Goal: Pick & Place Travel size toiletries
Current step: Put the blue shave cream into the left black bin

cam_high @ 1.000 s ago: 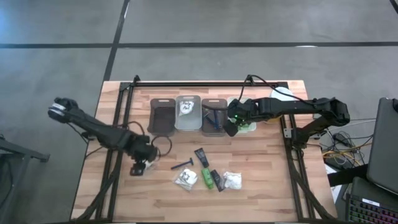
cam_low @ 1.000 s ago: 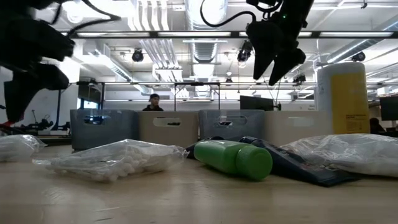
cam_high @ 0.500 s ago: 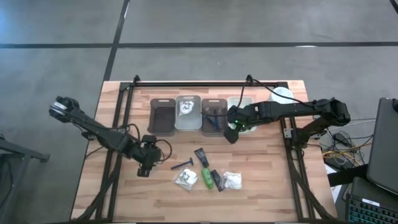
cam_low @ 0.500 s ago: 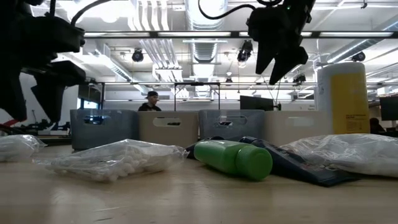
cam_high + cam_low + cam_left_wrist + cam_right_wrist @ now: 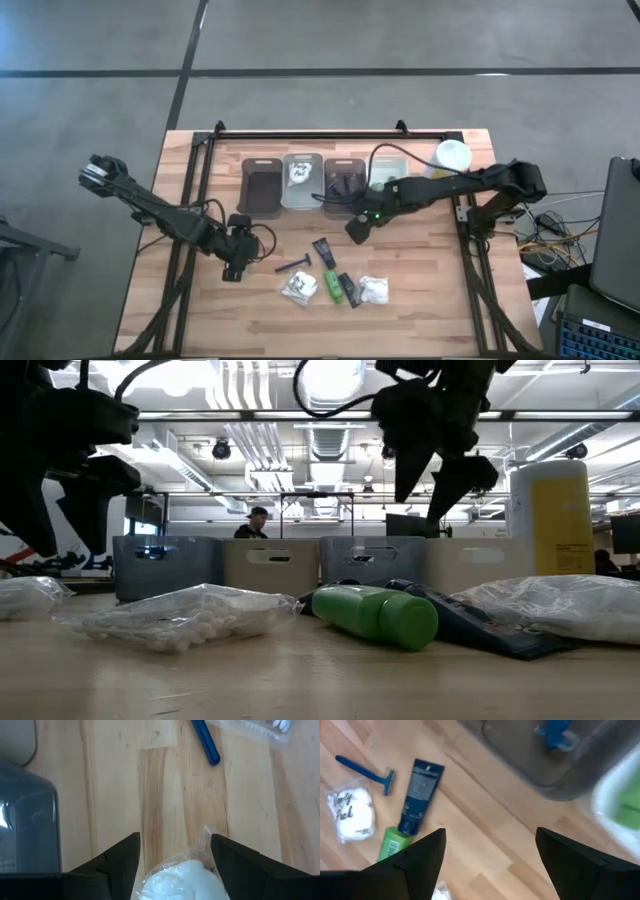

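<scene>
Black right pincer (image 5: 355,229), open and empty, has left the bins (image 5: 302,183) toward the tube (image 5: 324,251); left pincer (image 5: 233,268) open over a packet (image 5: 182,882).

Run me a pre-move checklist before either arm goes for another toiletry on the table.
1. Left gripper open: ok, fingers apart around a white packet.
2. Packet gripped: not ok, jaws not closed on it.
3. Right gripper empty: ok, nothing between its fingers.
4. Right gripper lined up on a target: cannot tell; it hangs over bare wood, with the black tube and green bottle ahead of it.
5. Loose razor free to pick: ok, lying apart from the other items.
</scene>
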Robot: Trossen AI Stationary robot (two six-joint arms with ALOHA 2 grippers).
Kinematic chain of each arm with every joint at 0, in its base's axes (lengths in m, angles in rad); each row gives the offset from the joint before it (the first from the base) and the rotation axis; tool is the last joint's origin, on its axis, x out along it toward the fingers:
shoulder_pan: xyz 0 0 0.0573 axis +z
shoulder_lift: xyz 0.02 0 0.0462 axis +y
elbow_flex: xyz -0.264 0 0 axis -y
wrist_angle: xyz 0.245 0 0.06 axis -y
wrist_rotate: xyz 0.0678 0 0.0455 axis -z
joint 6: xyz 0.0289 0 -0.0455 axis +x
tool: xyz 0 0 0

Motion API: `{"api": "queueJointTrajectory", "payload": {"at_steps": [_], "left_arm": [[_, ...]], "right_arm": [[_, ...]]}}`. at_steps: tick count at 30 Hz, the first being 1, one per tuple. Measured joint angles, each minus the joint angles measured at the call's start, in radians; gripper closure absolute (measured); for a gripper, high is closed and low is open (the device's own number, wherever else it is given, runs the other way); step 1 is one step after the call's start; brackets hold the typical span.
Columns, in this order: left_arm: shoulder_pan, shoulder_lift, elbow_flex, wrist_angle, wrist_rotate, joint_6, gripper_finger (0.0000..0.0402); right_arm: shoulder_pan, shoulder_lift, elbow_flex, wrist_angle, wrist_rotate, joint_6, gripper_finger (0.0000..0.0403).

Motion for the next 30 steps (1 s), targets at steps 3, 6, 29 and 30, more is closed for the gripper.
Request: {"api": "queueJointTrajectory", "payload": {"at_steps": [3, 6, 29, 30], "left_arm": [[0.000, 0.000, 0.000, -0.020, 0.003, -0.073, 0.0154], [0.000, 0.000, 0.000, -0.056, 0.011, -0.212, 0.0154], [-0.037, -0.002, 0.000, -0.210, 0.029, -0.251, 0.0154], [-0.037, -0.002, 0.000, -0.216, 0.029, -0.239, 0.0154]], "right_arm": [[0.023, 0.043, 0.002, 0.032, -0.004, 0.029, 0.0109], [0.044, 0.088, 0.022, 0.034, -0.007, 0.035, 0.0115], [0.154, 0.405, 0.378, -0.062, 0.053, 0.297, 0.0045], [0.158, 0.417, 0.388, -0.062, 0.054, 0.303, 0.0043]]}}
